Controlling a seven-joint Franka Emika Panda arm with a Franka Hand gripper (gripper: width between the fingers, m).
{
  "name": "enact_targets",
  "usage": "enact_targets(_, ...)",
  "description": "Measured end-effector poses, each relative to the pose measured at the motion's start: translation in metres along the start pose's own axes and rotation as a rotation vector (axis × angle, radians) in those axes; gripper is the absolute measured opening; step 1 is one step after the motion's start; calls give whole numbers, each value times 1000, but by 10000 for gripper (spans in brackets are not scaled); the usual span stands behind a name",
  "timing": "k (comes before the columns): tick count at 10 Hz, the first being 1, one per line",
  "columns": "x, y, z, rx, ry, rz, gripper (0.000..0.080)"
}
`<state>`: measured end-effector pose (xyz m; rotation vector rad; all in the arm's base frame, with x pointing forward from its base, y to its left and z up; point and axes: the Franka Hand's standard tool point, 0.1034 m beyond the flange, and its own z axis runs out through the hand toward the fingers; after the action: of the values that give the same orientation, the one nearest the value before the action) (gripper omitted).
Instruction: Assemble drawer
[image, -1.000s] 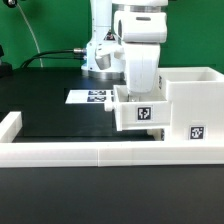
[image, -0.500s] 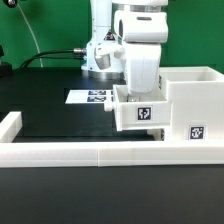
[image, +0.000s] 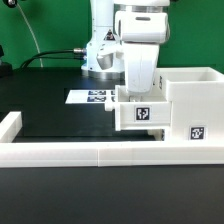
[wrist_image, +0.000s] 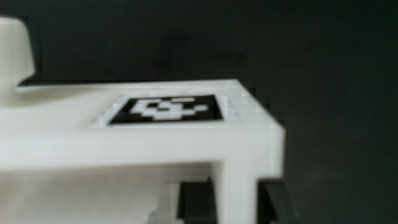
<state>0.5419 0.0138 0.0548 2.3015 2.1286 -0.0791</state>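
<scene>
Tray (image: 139, 113) sits directly under the claw (image: 139, 91), butted against the housing (image: 192, 108). The claw seems to grip its thin wall. Likely light, stiff, slick plastic; pinch a thin wall.

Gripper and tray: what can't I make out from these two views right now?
- Gripper fingers: in the exterior view the arm's white body and the small tray hide them, so jaw state is unclear there.
- Wrist view: blurred; only a tagged white part and the dark fingers astride its thin wall show, exact grip contact unclear.
- Housing: cut off by the exterior view's right edge.
- Marker board: partly behind the tray.
</scene>
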Motion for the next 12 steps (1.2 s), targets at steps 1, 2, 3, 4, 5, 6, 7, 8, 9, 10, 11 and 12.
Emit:
enact_targets(1, 1, 0, 0, 0, -2, -16, 42)
enact_targets(2, 1, -1, 0, 2, -4, -34, 42)
enact_targets(3, 3, 0, -1, 2, -8, -66, 42)
enact_targets(4, 4, -1, -1, 5, -16, -96, 42)
enact_targets(5, 4, -1, -1, 5, -18, -127, 42)
enact_targets(6, 4, -1, -1, 2, -26, -145, 42)
enact_targets(7, 3, 1, -1, -8, -21, -139, 42)
enact_targets(8, 3, 1, -1, -8, -21, -139, 42)
enact_targets(9, 3, 1, -1, -8, -21, -139, 42)
enact_targets(10, 3, 1, -1, -8, -21, -139, 42)
enact_targets(11, 3, 1, -1, -8, -21, -139, 42)
enact_targets(12, 5, 2, -4, -11, -21, -130, 223)
